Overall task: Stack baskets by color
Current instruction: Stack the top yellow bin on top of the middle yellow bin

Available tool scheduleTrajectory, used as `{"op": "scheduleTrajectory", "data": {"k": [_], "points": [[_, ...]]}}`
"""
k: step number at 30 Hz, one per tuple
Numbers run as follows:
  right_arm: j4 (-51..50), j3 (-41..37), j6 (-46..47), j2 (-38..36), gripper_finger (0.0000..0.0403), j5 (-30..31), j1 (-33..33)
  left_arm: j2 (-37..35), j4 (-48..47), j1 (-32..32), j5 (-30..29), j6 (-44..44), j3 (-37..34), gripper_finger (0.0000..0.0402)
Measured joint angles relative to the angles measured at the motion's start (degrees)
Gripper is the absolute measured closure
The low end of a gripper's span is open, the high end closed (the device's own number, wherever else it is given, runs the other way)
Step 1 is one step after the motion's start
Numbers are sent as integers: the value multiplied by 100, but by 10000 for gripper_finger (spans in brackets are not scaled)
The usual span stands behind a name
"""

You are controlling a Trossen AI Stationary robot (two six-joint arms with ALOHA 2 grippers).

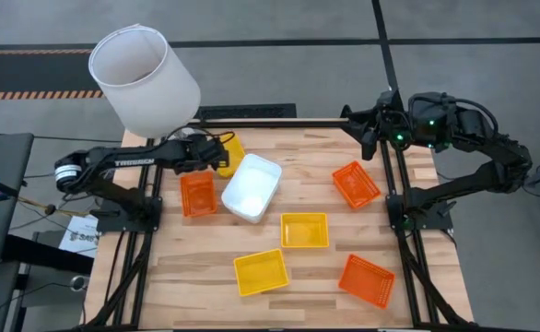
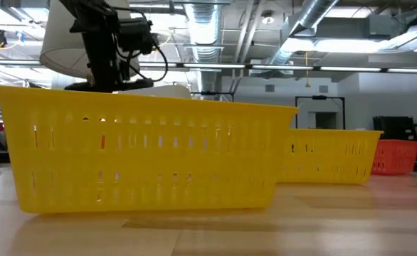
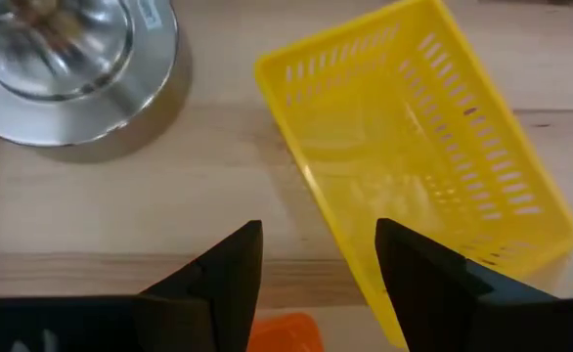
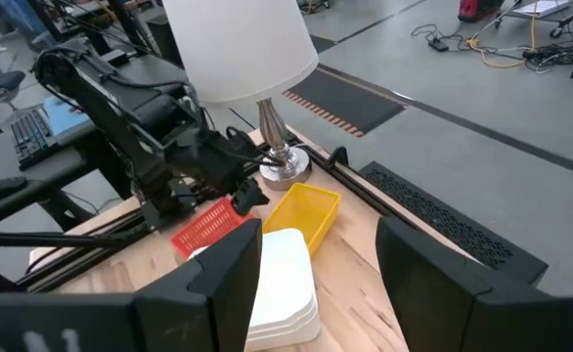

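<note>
Left gripper (image 3: 318, 279) hovers over table's (image 1: 205, 295) far left corner, fingers part open, empty, just above a yellow basket (image 3: 418, 147) lying beside lamp base (image 3: 66, 64). White basket stack (image 1: 252, 187) sits mid-table; orange basket (image 1: 197, 194) beside it (other yellow and orange baskets scattered singly nearer front). Right gripper (image 4: 318, 259) parked at far right corner, part open, empty.

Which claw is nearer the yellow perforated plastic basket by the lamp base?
Left. The left claw hovers open right over that yellow perforated plastic basket; the right claw waits at the table's far right corner, well away.
</note>
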Motion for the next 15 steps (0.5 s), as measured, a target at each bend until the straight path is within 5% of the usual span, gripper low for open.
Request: {"op": "scheduleTrajectory", "data": {"k": [15], "points": [[-44, 0, 0, 0, 177, 0, 0, 1144, 877, 220, 623, -224, -4, 219]]}}
